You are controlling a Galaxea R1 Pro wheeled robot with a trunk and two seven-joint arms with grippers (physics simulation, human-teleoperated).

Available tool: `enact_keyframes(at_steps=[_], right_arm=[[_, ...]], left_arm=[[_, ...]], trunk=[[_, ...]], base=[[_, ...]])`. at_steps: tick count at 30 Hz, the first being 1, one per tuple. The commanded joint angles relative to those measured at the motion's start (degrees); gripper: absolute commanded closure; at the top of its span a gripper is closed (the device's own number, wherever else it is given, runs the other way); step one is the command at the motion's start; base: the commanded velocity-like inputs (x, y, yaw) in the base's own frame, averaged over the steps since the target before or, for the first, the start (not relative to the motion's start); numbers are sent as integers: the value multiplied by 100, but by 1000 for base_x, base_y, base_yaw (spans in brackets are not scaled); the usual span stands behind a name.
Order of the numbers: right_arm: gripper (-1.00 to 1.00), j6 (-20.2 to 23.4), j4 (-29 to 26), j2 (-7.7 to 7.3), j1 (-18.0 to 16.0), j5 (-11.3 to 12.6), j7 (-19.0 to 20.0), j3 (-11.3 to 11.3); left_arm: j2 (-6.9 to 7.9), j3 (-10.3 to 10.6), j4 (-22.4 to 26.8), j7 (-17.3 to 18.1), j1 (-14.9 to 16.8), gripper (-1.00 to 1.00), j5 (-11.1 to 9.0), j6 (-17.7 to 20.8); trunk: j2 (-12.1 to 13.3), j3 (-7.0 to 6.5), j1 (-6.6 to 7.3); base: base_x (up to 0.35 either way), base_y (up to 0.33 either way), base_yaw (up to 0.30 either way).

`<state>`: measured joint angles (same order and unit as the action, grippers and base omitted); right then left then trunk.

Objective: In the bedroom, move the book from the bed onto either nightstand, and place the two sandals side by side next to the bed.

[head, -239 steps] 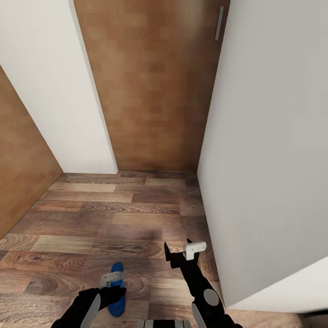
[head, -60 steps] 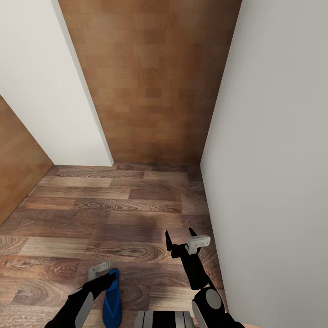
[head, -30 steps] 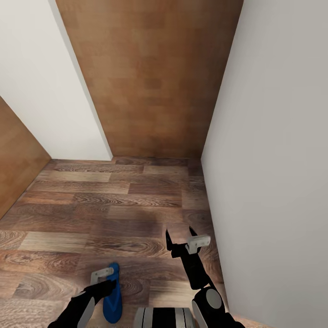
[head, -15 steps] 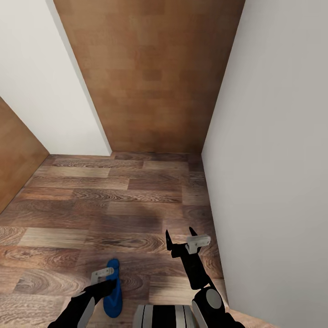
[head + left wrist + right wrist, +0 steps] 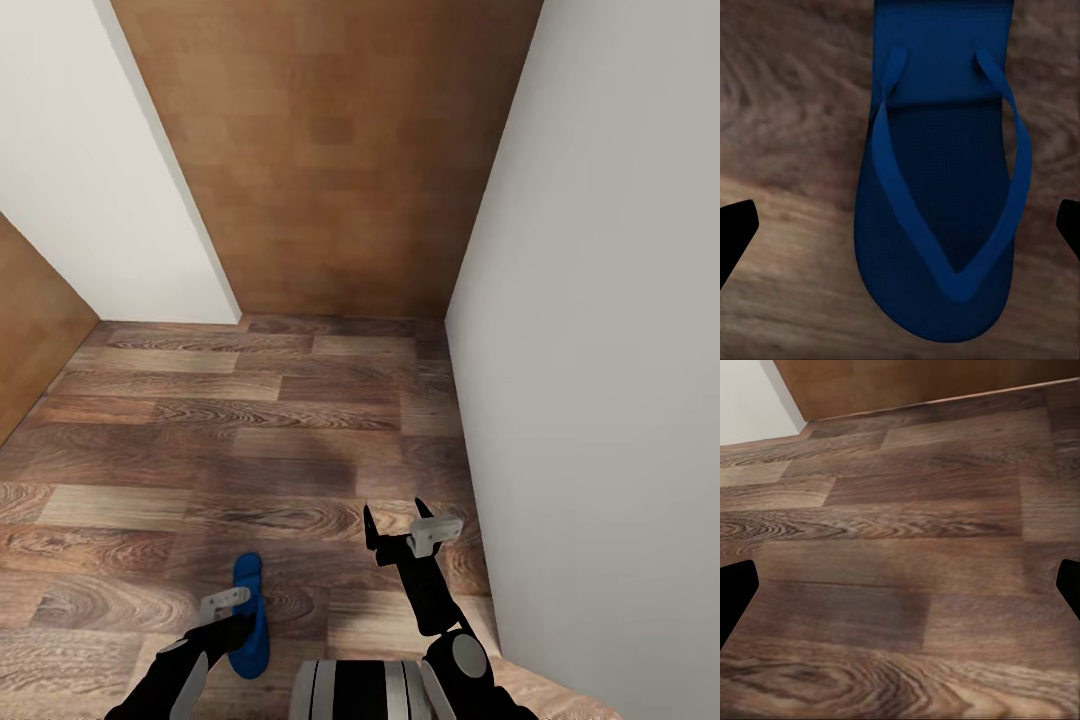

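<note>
Left wrist view: one blue sandal (image 5: 941, 187), flat on wood floor (image 5: 787, 150), centred under the left gripper (image 5: 900, 232), jaws spread. Likely light, flexible; grip sole edges. Right gripper (image 5: 398, 525) spread, empty.

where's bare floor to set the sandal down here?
Wide bare wood floor ahead, bordered by the brown door, left white wall and right white wall. Tightest near the right gripper, close to that wall. Left gripper is by the sandal.
</note>
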<state>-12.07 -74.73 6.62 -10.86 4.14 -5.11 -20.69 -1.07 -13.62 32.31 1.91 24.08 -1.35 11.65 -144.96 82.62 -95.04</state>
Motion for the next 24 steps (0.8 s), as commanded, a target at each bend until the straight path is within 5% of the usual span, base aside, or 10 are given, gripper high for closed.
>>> enact_keyframes(at_steps=[1,24], right_arm=[[-100,-21,2,-3,-3,43,-26,-14],[-100,-22,2,-3,-3,43,-26,-14]], left_arm=[[-7,-35,12,20,1,-100,-15,36],[-7,-28,12,25,1,-100,-15,21]], trunk=[[-3,26,-1],[-3,26,-1]], base=[[0,0,0],[0,0,0]])
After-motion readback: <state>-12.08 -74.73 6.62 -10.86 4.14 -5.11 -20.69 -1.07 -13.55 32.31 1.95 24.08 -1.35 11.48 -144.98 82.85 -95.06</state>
